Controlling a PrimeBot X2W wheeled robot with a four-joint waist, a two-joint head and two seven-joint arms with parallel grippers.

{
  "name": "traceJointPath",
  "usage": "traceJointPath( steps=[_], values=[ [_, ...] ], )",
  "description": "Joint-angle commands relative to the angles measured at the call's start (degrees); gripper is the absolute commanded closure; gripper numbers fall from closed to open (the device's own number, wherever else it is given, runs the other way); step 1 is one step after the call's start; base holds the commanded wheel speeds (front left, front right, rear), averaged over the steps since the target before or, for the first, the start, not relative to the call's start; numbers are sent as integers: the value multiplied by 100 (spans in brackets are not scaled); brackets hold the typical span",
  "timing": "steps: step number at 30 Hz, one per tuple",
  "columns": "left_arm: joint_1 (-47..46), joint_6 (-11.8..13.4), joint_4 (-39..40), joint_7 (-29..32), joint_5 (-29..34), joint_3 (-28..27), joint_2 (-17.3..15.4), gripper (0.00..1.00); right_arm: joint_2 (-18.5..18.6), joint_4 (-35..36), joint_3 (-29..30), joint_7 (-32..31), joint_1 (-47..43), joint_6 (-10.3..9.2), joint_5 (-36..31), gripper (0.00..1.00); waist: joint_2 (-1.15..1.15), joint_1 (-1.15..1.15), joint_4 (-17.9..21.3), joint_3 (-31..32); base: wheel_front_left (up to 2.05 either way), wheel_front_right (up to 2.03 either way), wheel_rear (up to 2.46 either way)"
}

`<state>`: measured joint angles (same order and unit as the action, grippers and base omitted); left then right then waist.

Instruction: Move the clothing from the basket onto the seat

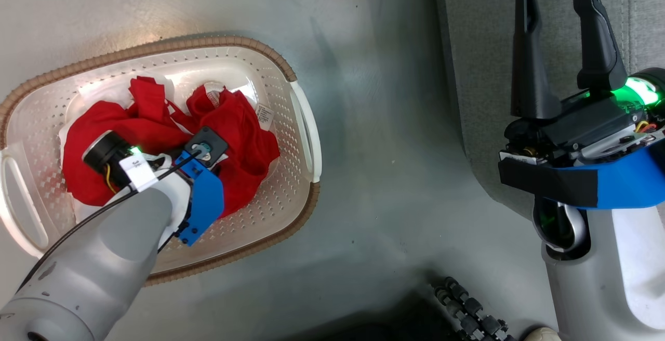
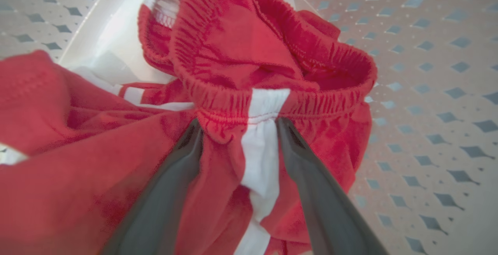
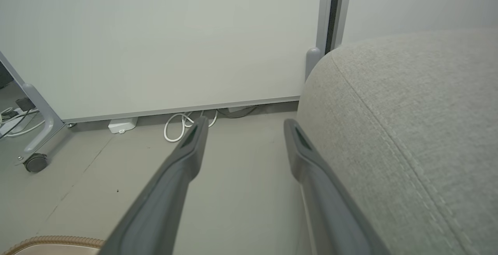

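Floor (image 1: 374, 122): smooth grey, slightly glossy, a few dark specks. I see the basket (image 1: 208, 41) sitting flat on it. Right of the basket, across a strip of bare floor, the seat (image 1: 478, 70) comes down to the floor, well apart from it. In the right wrist view, beyond the basket's rim, along the foot of the wall: a looped white cable (image 3: 175, 126), a small white box (image 3: 122, 124), and a caster (image 3: 35, 162) under a grey frame leg.

fingers of the left gripper (image 2: 239, 124) hide under its wrist (image 1: 156, 169) in the head view; the basket (image 1: 234, 42) and the seat (image 1: 478, 44) run past the edges; label (image 1: 265, 115) print is too small to read.
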<state>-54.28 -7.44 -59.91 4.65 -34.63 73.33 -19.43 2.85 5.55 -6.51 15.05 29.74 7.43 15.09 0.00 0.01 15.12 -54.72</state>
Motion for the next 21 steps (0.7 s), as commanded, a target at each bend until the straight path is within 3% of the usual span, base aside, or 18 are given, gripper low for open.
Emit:
traceJointPath(
  steps=[1, 9, 10, 11, 12, 21],
  values=[
    [-53, -1, 83, 84, 16, 18, -4, 0, 6, 34, 17, 20, 52, 11, -47, 0, 0, -1, -15, -64, 0, 0, 0],
    [-48, -1, 245, 452, -47, 20, 47, 0, 6, 118, 14, 20, 120, 11, -42, 0, 0, -1, -89, -186, 0, 0, 0],
    [-35, -1, 273, 480, -22, 20, 52, 5, 6, 128, 12, 20, 124, 11, -38, 0, 0, -1, -95, -195, 0, 0, 0],
    [-28, -1, 314, 474, 10, 21, 55, 63, 6, 135, 12, 20, 122, 11, -33, 0, 0, -1, -104, -199, 0, 0, 0],
    [-31, -1, 354, 420, 13, 19, 47, 100, 6, 138, 6, 20, 116, 11, -32, 0, 0, -1, -115, -198, 0, 0, 0],
    [82, -1, 688, 10, 42, 19, 157, 100, 6, 15, 3, 20, 110, 11, -79, 0, 0, -1, -287, 76, 0, 0, 0]
  ],
)
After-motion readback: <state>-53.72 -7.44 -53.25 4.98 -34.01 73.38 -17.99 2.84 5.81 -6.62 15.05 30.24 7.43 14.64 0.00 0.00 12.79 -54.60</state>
